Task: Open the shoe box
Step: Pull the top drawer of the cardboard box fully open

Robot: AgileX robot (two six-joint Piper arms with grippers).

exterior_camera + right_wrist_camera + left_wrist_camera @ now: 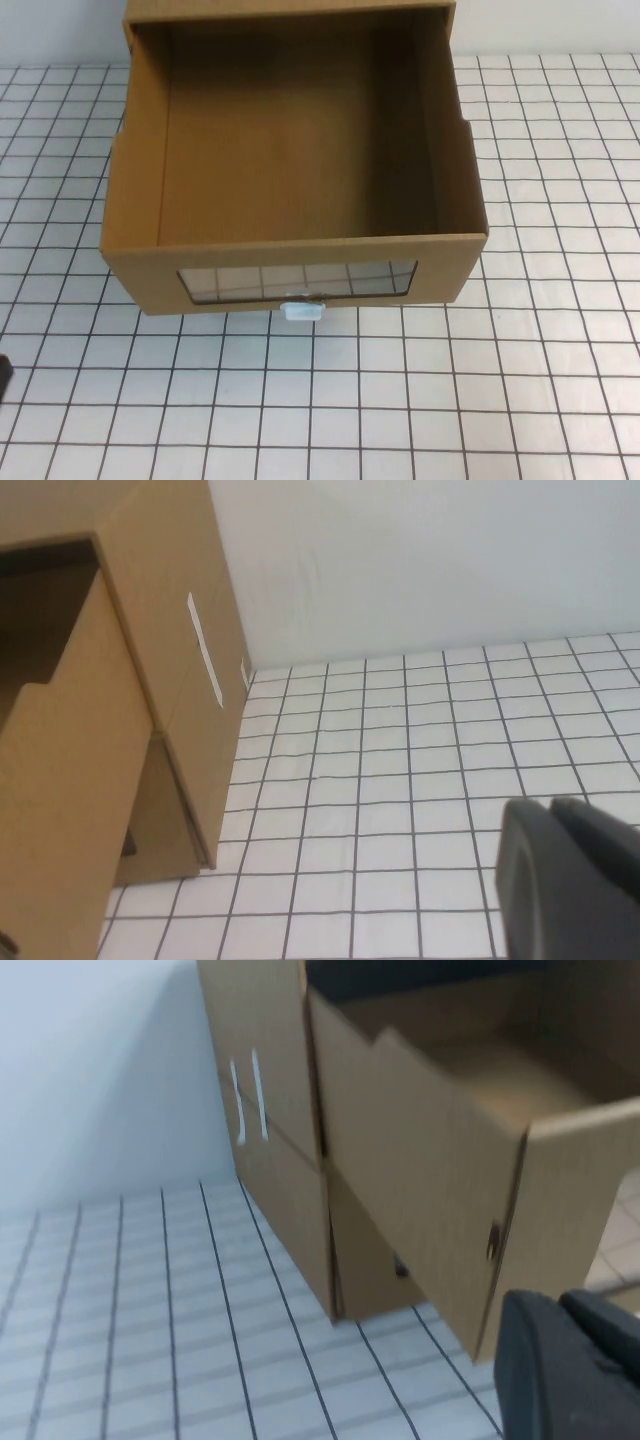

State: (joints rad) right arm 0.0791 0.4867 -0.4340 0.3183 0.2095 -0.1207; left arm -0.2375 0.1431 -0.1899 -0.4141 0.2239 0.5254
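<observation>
Table [560, 400]: a white surface ruled with a dark grid. It carries the box and runs back to a plain pale wall [450, 560].

Shoe box [290, 150]: brown cardboard of the drawer kind. It stands at the far middle of the table, with its back near the wall, and it is open.

Outer sleeve [260, 1020]: stands upright at the rear. The drawer comes out of its front towards the robot.

Drawer [420, 1180]: pulled well out of the sleeve, its top open to the high view. The inside is bare cardboard with nothing in it. The side walls step down near the rear.

Window [300, 282]: a wide clear pane set in the drawer's front panel. The table's grid shows through it.

Left gripper [560, 1310]: hovers on the box's left side, near the drawer's front corner but apart from it. The dark fingers lie pressed together and hold nothing.

Right gripper [552, 815]: hovers over bare table on the box's right side, well apart from the sleeve. The jaws are closed and empty.

White strip [205, 650]: a narrow slanted mark on the sleeve's right side.

Pull tab [303, 311]: a small pale tab at the bottom middle of the front panel, just below the window. Nothing touches it.
</observation>
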